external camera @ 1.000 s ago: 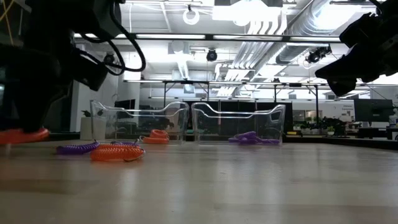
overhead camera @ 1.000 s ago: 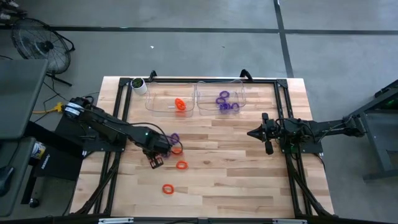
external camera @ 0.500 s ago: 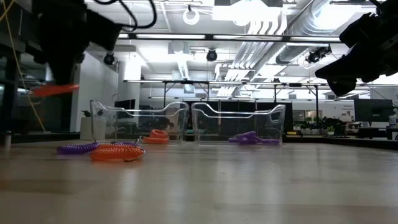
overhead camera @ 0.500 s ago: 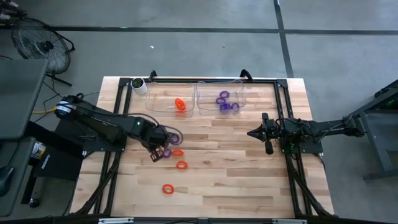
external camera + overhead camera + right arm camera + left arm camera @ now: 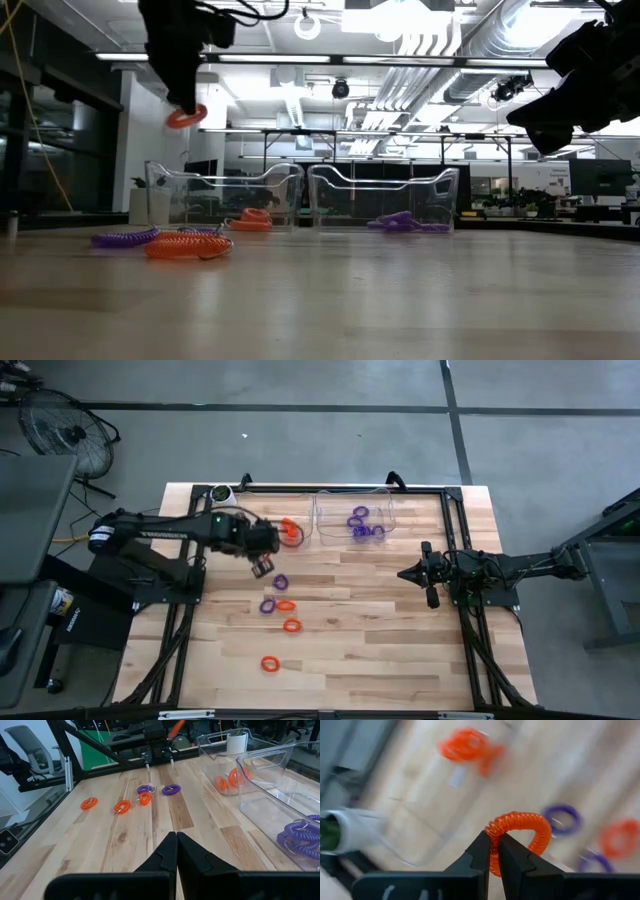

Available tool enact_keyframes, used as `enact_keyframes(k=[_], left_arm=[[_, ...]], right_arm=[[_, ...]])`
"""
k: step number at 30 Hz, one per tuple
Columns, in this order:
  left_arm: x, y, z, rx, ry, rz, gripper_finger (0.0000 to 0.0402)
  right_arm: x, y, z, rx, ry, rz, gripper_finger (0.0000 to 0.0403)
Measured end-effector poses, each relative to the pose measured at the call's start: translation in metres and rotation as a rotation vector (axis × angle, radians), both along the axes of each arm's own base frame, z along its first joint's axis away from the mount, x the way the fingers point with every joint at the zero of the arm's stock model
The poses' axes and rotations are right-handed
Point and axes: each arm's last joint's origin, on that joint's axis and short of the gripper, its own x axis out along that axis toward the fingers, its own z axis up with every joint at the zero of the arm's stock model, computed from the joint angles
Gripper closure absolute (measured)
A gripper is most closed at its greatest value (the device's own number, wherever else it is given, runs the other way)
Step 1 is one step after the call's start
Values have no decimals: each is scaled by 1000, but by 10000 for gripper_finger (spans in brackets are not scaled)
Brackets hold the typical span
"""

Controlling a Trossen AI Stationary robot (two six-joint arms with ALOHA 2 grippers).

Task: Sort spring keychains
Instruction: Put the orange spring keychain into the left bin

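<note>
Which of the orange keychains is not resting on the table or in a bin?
The orange keychain pinched in the left gripper, lifted near the left clear bin. The other orange ones lie on the table or inside that bin.

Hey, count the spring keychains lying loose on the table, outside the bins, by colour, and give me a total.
Orange spring keychains: 3
Purple spring keychains: 2
Total: 5
Not counted: the held orange keychain in the left gripper.
</note>
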Motion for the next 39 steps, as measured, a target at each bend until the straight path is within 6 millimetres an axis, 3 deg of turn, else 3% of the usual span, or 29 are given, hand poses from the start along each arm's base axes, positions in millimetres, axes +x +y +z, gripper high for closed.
enact_keyframes(k=[9,20,24,32,39], left_arm=[[15,51,-10,153,33,75,379],[39,106,-56,62,130,73,378],[45,116,-68,46,142,68,378],[51,119,-81,33,183,28,374],[53,119,-82,42,190,4,296]], right_arm=[[0,0,0,0,-1,0,402],[0,0,0,0,0,0,402],[0,0,0,0,-1,0,402],[0,0,0,0,-1,0,402],[0,0,0,0,-1,0,402]])
